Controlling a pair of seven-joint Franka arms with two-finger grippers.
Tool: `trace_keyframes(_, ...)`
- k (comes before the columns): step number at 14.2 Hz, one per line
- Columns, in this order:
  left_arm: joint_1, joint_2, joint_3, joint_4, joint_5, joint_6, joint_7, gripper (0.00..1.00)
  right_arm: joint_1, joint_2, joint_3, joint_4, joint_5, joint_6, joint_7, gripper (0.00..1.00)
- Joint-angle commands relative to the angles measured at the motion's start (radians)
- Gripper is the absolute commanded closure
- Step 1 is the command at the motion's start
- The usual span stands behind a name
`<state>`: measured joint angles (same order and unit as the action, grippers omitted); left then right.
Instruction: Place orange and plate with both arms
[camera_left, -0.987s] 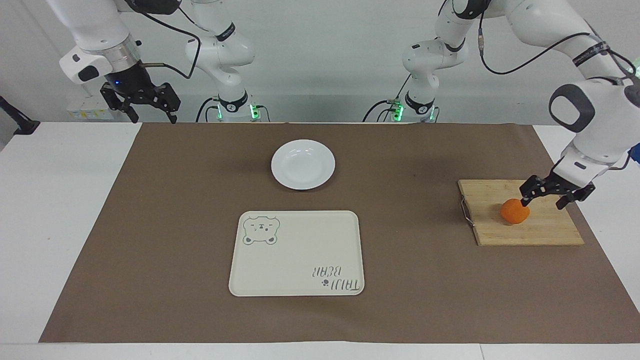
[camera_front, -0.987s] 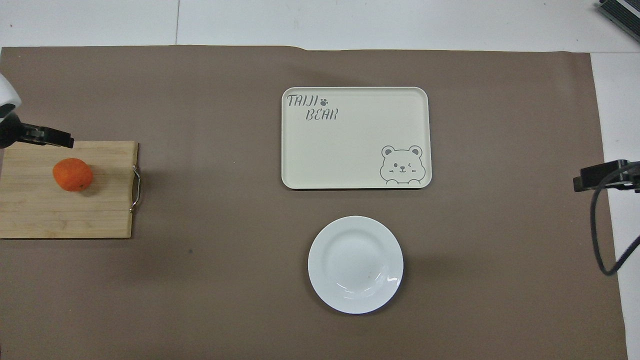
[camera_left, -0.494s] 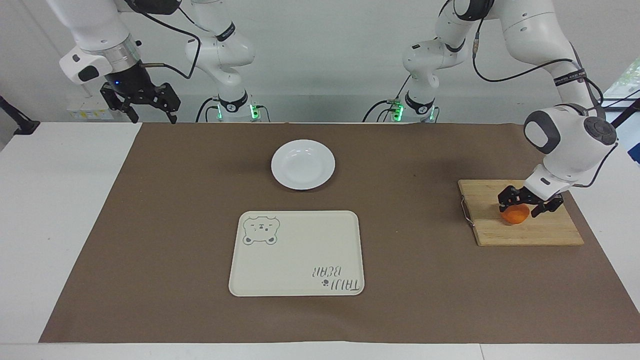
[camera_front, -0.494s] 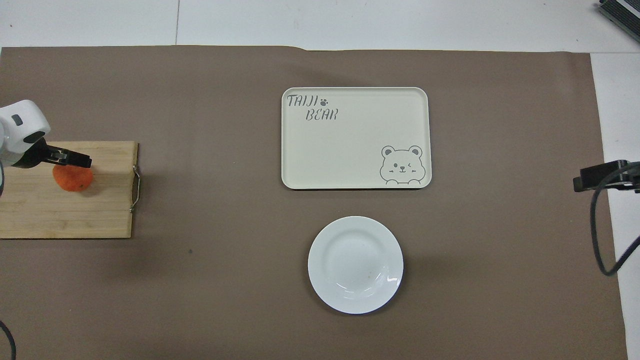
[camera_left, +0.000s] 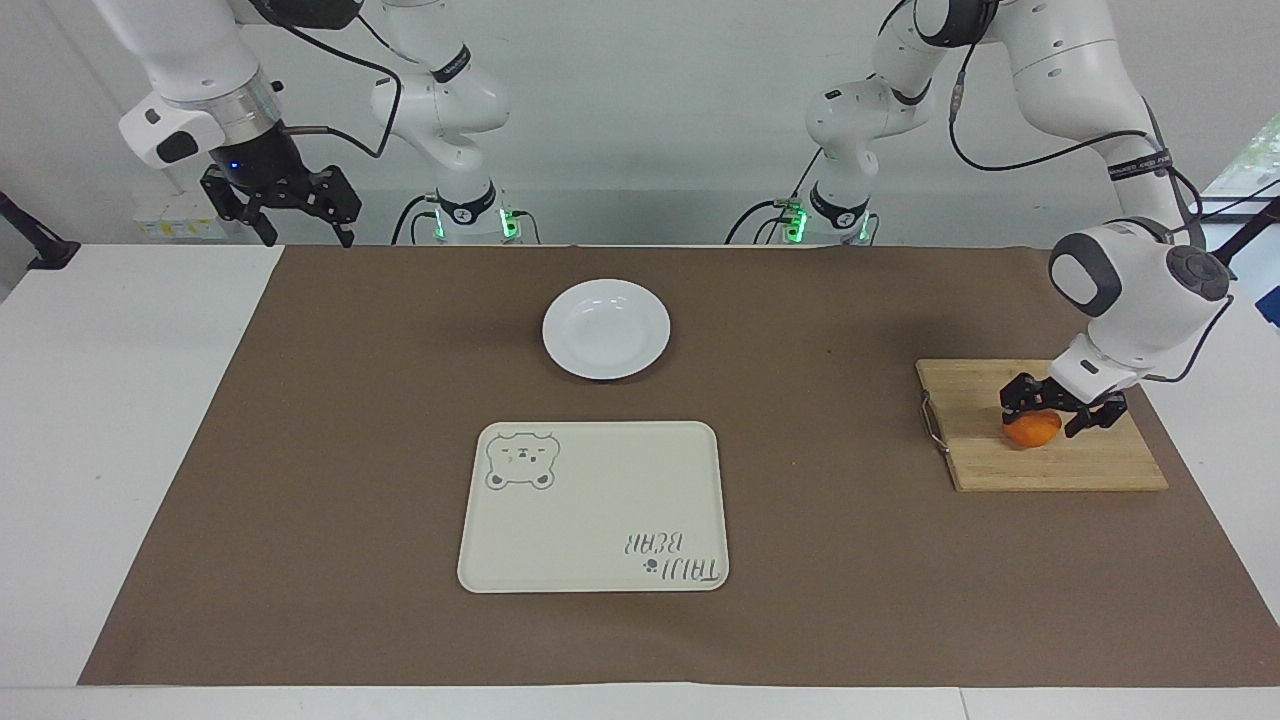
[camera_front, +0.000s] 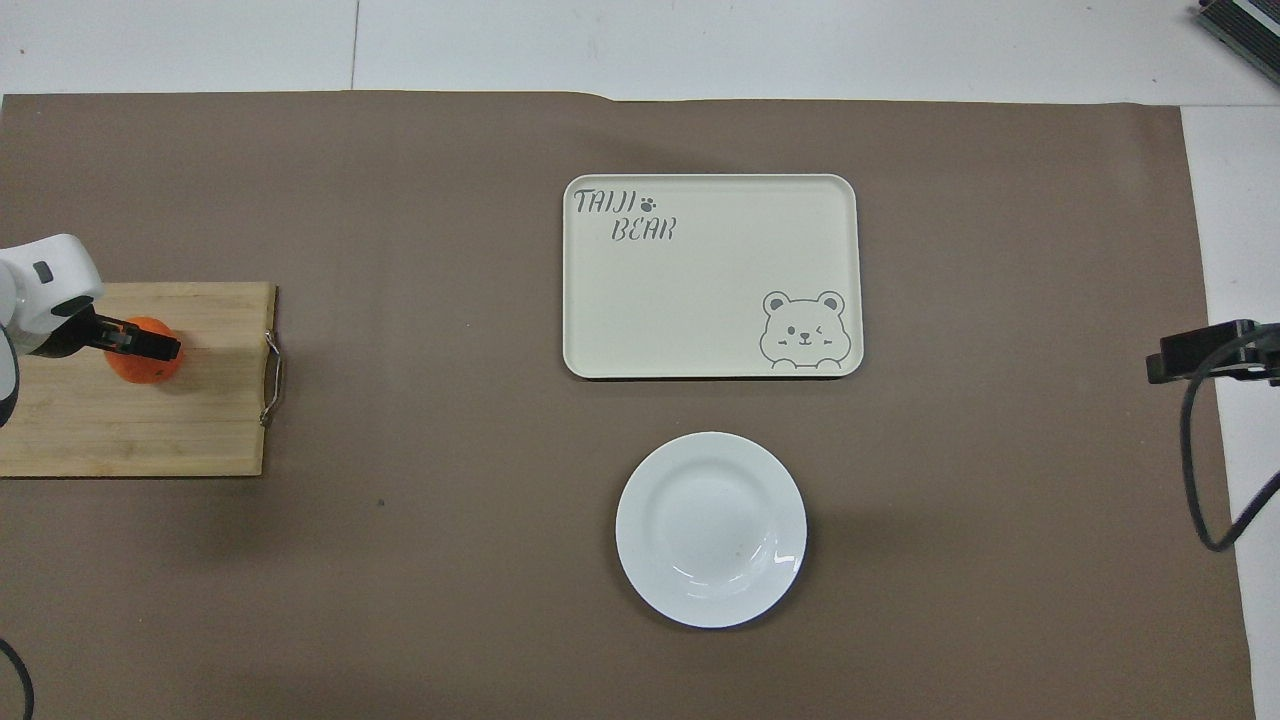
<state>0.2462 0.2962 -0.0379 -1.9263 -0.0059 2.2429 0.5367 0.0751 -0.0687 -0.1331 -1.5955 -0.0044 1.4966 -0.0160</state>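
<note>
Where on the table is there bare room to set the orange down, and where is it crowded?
Bare: the bear tray, the plate, and brown mat between tray and cutting board. Crowded: the board, where the open left pincer straddles the orange. The right pincer waits, open.

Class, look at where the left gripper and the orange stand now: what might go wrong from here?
1. The left gripper straddles the orange on the wooden cutting board with fingers open; being round, the orange may roll or squirt out as they close.
2. The fingers reach low and could scrape the board.
3. The right gripper waits, raised; the white plate is untouched.
</note>
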Motion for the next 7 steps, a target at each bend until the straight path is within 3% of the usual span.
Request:
trace_keyframes(1, 0.005, -0.014, -0.010, -0.040, 0.018, 0.027, 0.006, 0.27, -0.004, -0.019, 0.003, -0.023, 0.003, 0.016, 0.002, 0.00)
trace_keyframes(2, 0.008, -0.014, -0.010, -0.037, 0.018, 0.024, 0.015, 0.90, -0.004, -0.019, 0.003, -0.023, 0.003, 0.016, 0.002, 0.00)
trace_keyframes(3, 0.008, -0.014, -0.011, -0.030, 0.018, 0.012, 0.011, 1.00, -0.004, -0.019, 0.003, -0.023, 0.003, 0.016, 0.002, 0.00)
trace_keyframes(7, -0.062, -0.057, -0.014, -0.005, 0.018, -0.020, -0.004, 1.00, -0.004, -0.019, 0.003, -0.023, 0.003, 0.016, 0.002, 0.00)
